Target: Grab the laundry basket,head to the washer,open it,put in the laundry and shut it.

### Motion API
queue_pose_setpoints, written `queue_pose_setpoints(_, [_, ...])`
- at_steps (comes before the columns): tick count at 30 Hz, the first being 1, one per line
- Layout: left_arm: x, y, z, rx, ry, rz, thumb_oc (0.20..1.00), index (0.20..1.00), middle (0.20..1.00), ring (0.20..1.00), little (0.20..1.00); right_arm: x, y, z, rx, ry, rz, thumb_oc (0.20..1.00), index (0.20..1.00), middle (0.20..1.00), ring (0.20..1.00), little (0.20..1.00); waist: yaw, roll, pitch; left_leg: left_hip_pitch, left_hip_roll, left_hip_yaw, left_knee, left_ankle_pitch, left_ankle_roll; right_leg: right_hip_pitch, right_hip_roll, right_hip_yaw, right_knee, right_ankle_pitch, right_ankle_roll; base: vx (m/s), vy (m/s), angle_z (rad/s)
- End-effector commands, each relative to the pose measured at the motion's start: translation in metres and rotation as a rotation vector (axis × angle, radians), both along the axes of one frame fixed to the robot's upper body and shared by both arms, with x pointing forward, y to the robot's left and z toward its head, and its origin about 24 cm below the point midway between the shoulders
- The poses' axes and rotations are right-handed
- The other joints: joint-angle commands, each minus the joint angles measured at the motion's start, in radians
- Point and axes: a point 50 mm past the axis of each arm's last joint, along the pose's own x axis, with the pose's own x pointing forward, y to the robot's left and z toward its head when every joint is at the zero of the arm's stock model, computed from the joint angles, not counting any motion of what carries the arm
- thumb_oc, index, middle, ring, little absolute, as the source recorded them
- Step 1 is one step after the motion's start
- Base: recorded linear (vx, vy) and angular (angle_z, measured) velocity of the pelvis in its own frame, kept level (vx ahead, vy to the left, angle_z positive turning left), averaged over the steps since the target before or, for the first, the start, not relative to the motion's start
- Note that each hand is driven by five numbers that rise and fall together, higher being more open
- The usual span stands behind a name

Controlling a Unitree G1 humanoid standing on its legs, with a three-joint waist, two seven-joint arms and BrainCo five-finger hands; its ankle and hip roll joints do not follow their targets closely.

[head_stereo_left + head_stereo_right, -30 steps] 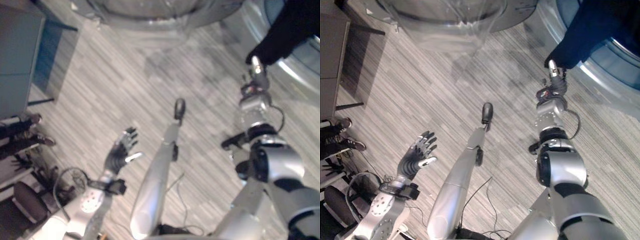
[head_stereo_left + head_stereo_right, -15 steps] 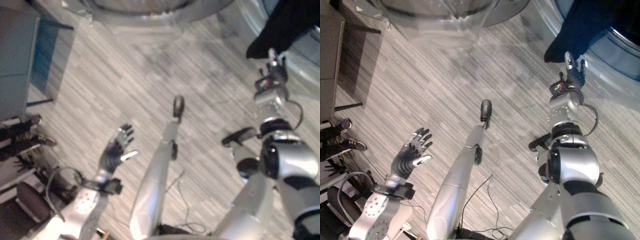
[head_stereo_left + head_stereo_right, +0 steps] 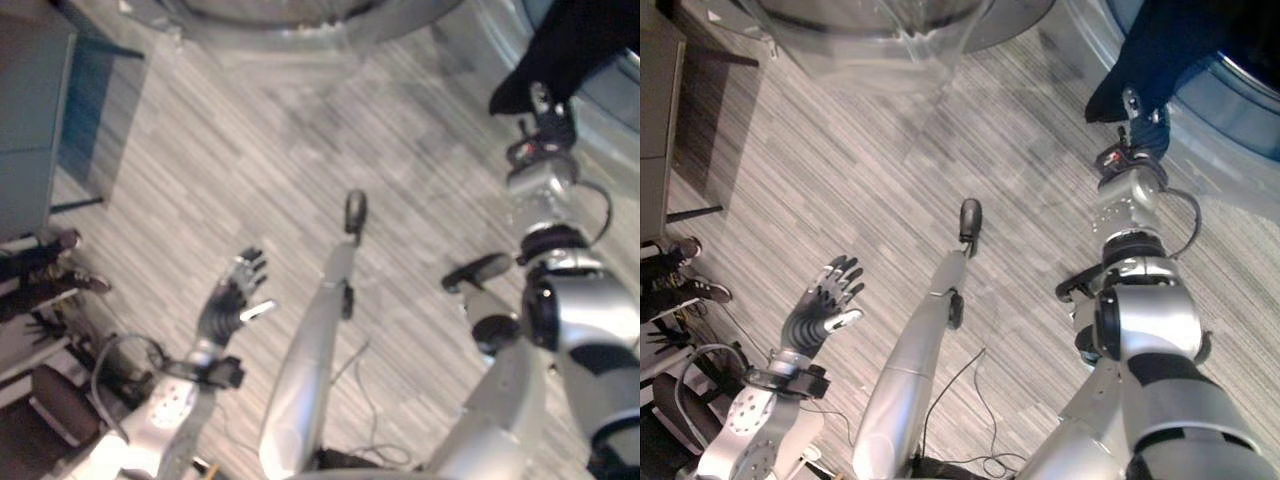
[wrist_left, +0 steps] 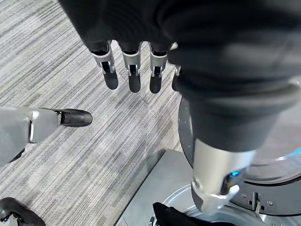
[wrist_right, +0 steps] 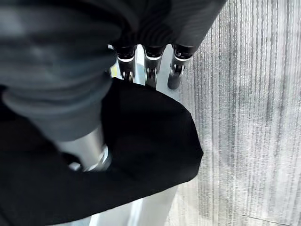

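A dark garment (image 5: 141,141) drapes over the right robot hand (image 3: 1137,125), hiding its fingertips, while the washer (image 3: 1230,120) beyond it runs off the frame's edge.

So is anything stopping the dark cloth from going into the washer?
Nothing visible does. The dark cloth hangs over the washer's rim, and the right hand is closing on the cloth. The left hand is open, far off over the floor.
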Motion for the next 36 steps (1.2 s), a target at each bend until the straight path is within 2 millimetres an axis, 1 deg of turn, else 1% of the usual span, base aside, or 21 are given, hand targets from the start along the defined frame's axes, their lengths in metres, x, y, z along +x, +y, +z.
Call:
queue_pose_setpoints(1, [-0.006, -0.001, 0.012, -0.032, -0.057, -0.001, 1.0, 1.0, 1.0, 1.0, 1.0, -0.007, -0.013, 0.035, -0.11, -0.084, -0.036, 0.2, 0.2, 0.2, 0.2, 0.2, 0.026, 0.092, 0.021, -0.041, 0.083, -0.001, 0.159, -0.194, -0.047, 0.032, 0.105, 0.004, -0.197, 0.115, 0.096, 0.0, 0.0, 0.0])
queue_pose_setpoints(10, [-0.006, 0.003, 0.015, -0.046, -0.07, 0.029, 1.0, 1.0, 1.0, 1.0, 1.0, -0.006, -0.008, 0.037, -0.106, -0.101, -0.031, 0.2, 0.2, 0.2, 0.2, 0.2, 0.032, 0.091, 0.021, -0.048, 0.08, -0.004, 0.16, -0.195, -0.046, 0.025, 0.106, 0.009, -0.191, 0.114, 0.095, 0.0, 0.021, 0.02])
queue_pose_setpoints(15, [-0.007, 0.003, 0.013, -0.06, -0.062, 0.037, 1.0, 1.0, 1.0, 1.0, 1.0, -0.005, 0.005, 0.046, -0.099, -0.157, -0.004, 0.2, 0.2, 0.2, 0.2, 0.2, 0.029, 0.085, 0.021, -0.038, 0.079, -0.002, 0.154, -0.197, -0.044, 0.033, 0.113, 0.019, -0.199, 0.125, 0.096, 0.0, 0.008, 0.0])
queue_pose_setpoints(17, [-0.008, 0.003, 0.012, -0.061, -0.057, 0.039, 1.0, 1.0, 1.0, 1.0, 1.0, -0.005, 0.008, 0.046, -0.094, -0.169, -0.002, 0.2, 0.2, 0.2, 0.2, 0.2, 0.027, 0.082, 0.021, -0.027, 0.081, 0.001, 0.151, -0.198, -0.045, 0.044, 0.116, 0.019, -0.207, 0.13, 0.097, 0.01, 0.004, -0.03])
queue_pose_setpoints(18, [-0.008, 0.002, 0.01, -0.075, -0.051, 0.042, 1.0, 1.0, 1.0, 1.0, 1.0, -0.006, 0.019, 0.054, -0.083, -0.231, 0.019, 0.2, 0.2, 0.2, 0.2, 0.2, 0.018, 0.07, 0.021, 0.027, 0.081, 0.015, 0.138, -0.204, -0.044, 0.084, 0.122, 0.019, -0.225, 0.141, 0.097, 0.01, -0.004, -0.13])
queue_pose_setpoints(20, [-0.006, 0.001, 0.009, -0.087, -0.048, 0.043, 1.0, 1.0, 1.0, 1.0, 1.0, -0.011, 0.031, 0.066, -0.054, -0.33, 0.045, 0.2, 0.2, 0.2, 0.2, 0.2, 0.007, 0.054, 0.021, 0.099, 0.078, 0.028, 0.115, -0.209, -0.044, 0.141, 0.129, 0.021, -0.251, 0.154, 0.1, 0.0, -0.009, -0.11])
queue_pose_setpoints(21, [-0.006, 0.001, 0.009, -0.086, -0.045, 0.043, 1.0, 1.0, 1.0, 1.0, 1.0, -0.011, 0.032, 0.064, -0.053, -0.327, 0.045, 0.2, 0.2, 0.2, 0.2, 0.2, 0.007, 0.054, 0.021, 0.107, 0.079, 0.029, 0.11, -0.208, -0.044, 0.146, 0.13, 0.021, -0.255, 0.156, 0.101, 0.0, 0.0, -0.06])
queue_pose_setpoints(24, [-0.004, 0.001, 0.009, -0.094, -0.048, 0.043, 1.0, 1.0, 1.0, 1.0, 1.0, -0.019, 0.043, 0.074, -0.015, -0.433, 0.068, 0.2, 0.2, 0.2, 0.2, 0.2, -0.003, 0.032, 0.021, 0.195, 0.077, 0.04, 0.072, -0.204, -0.049, 0.229, 0.145, 0.018, -0.304, 0.157, 0.099, -0.01, -0.014, -0.09])
queue_pose_setpoints(25, [-0.005, 0.002, 0.007, -0.094, -0.037, 0.045, 1.0, 1.0, 1.0, 1.0, 1.0, -0.021, 0.045, 0.075, 0.001, -0.45, 0.064, 0.2, 0.2, 0.2, 0.2, 0.2, -0.001, 0.026, 0.021, 0.237, 0.078, 0.046, 0.044, -0.197, -0.053, 0.265, 0.153, 0.015, -0.327, 0.163, 0.1, 0.0, -0.022, -0.13])
queue_pose_setpoints(26, [-0.003, 0.003, 0.006, -0.097, -0.031, 0.049, 1.0, 1.0, 1.0, 1.0, 1.0, -0.025, 0.048, 0.086, 0.02, -0.496, 0.061, 0.2, 0.2, 0.2, 0.2, 0.2, -0.001, 0.017, 0.021, 0.288, 0.076, 0.055, 0.019, -0.191, -0.057, 0.314, 0.161, 0.009, -0.352, 0.163, 0.101, 0.02, -0.021, -0.12])
queue_pose_setpoints(27, [-0.004, 0.003, 0.004, -0.094, -0.023, 0.045, 1.0, 1.0, 1.0, 1.0, 1.0, -0.026, 0.05, 0.092, 0.025, -0.513, 0.061, 0.2, 0.2, 0.2, 0.2, 0.2, 0.002, 0.015, 0.021, 0.322, 0.076, 0.058, -0.003, -0.184, -0.062, 0.346, 0.168, 0.006, -0.373, 0.164, 0.104, 0.02, -0.019, -0.15])
queue_pose_setpoints(29, [-0.004, 0.006, 0.003, -0.083, -0.013, 0.05, 1.0, 1.0, 1.0, 1.0, 1.0, -0.029, 0.048, 0.104, 0.017, -0.534, 0.032, 0.2, 0.2, 0.2, 0.2, 0.2, 0.009, 0.011, 0.021, 0.377, 0.077, 0.061, -0.042, -0.168, -0.072, 0.399, 0.179, 0.001, -0.407, 0.167, 0.106, 0.02, -0.019, -0.16])
queue_pose_setpoints(31, [-0.005, 0.008, 0.002, -0.073, -0.008, 0.051, 1.0, 1.0, 1.0, 1.0, 1.0, -0.029, 0.043, 0.109, 0.008, -0.526, 0.0, 0.2, 0.2, 0.2, 0.2, 0.2, 0.013, 0.014, 0.021, 0.4, 0.081, 0.063, -0.06, -0.16, -0.076, 0.42, 0.183, -0.003, -0.418, 0.17, 0.108, 0.02, -0.001, -0.08])
queue_pose_setpoints(32, [-0.006, 0.009, 0.001, -0.067, -0.003, 0.057, 1.0, 1.0, 1.0, 1.0, 1.0, -0.03, 0.037, 0.114, 0.002, -0.514, -0.037, 0.2, 0.2, 0.2, 0.2, 0.2, 0.015, 0.019, 0.021, 0.418, 0.081, 0.062, -0.07, -0.157, -0.078, 0.432, 0.183, -0.001, -0.417, 0.168, 0.108, 0.0, 0.0, 0.0])
queue_pose_setpoints(33, [-0.006, 0.011, 0.0, -0.066, 0.001, 0.062, 1.0, 1.0, 1.0, 1.0, 1.0, -0.029, 0.033, 0.115, -0.014, -0.494, -0.061, 0.2, 0.2, 0.2, 0.2, 0.2, 0.016, 0.022, 0.021, 0.423, 0.081, 0.062, -0.07, -0.155, -0.078, 0.437, 0.181, 0.001, -0.416, 0.166, 0.107, 0.0, 0.0, 0.0])
queue_pose_setpoints(34, [-0.007, 0.013, -0.001, -0.05, 0.01, 0.068, 1.0, 1.0, 1.0, 1.0, 1.0, -0.029, 0.017, 0.117, -0.049, -0.432, -0.131, 0.2, 0.2, 0.2, 0.2, 0.2, 0.019, 0.029, 0.021, 0.43, 0.08, 0.059, -0.071, -0.151, -0.081, 0.441, 0.176, 0.004, -0.409, 0.162, 0.105, 0.02, 0.004, 0.03])
queue_pose_setpoints(36, [-0.008, 0.013, -0.001, -0.04, 0.01, 0.068, 1.0, 1.0, 1.0, 1.0, 1.0, -0.029, 0.002, 0.119, -0.064, -0.381, -0.19, 0.2, 0.2, 0.2, 0.2, 0.2, 0.023, 0.041, 0.021, 0.424, 0.078, 0.055, -0.073, -0.148, -0.082, 0.434, 0.174, 0.002, -0.402, 0.156, 0.104, 0.0, 0.0, 0.0])
